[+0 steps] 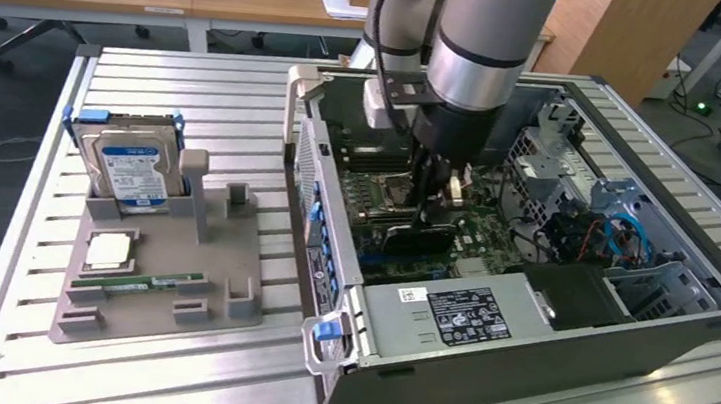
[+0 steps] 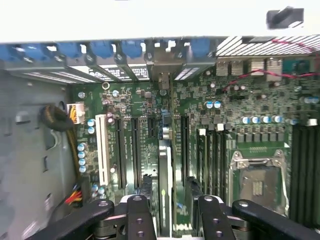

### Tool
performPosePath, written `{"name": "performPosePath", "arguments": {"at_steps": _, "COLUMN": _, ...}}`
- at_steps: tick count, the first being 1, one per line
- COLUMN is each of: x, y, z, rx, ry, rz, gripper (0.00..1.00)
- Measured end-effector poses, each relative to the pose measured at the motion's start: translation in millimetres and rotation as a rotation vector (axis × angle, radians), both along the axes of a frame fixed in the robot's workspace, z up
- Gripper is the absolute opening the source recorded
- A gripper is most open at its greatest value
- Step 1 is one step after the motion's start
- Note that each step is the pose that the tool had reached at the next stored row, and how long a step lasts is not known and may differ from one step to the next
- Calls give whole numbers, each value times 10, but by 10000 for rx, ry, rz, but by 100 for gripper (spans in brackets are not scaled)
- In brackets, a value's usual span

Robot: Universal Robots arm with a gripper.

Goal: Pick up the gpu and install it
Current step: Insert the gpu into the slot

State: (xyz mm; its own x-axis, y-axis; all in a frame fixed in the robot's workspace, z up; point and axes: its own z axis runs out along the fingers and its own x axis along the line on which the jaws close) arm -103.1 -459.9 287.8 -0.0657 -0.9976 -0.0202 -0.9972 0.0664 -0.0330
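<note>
Your robot's black two-fingered gripper [image 2: 170, 215] reaches deep into the open grey metal computer case [image 1: 669, 330], its fingers [image 2: 137, 217] set a little apart on either side of the gpu [image 2: 165, 170], a thin dark card standing on edge in a slot of the green motherboard [image 2: 210, 125]. The fingers straddle the card closely; you cannot tell whether they press it or have just let go.

Judged from here, the card may not be fully seated: if one end sits high, any sideways pull by the fingers could tilt it or strain the slot. The neighbouring white expansion slot [image 2: 102, 150] and the black ones stand close by, leaving you little room.

The case also holds the bare silver processor socket [image 2: 257, 185]. On the grey moulded parts tray [image 1: 212, 277], at the exterior view's left, stand a silver hard drive with a blue-white label [image 1: 133, 173], a narrow green memory stick [image 1: 138, 282] and a square silver chip [image 1: 110, 251].
</note>
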Motion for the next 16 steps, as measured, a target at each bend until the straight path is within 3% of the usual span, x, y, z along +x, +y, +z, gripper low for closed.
{"name": "performPosePath", "arguments": {"at_steps": 5, "x": 0, "y": 0, "z": 206, "rx": 0, "ry": 0, "rz": 0, "gripper": 40}}
{"name": "performPosePath", "arguments": {"at_steps": 16, "x": 0, "y": 0, "z": 445, "rx": -1, "ry": 0, "rz": 0, "gripper": 40}}
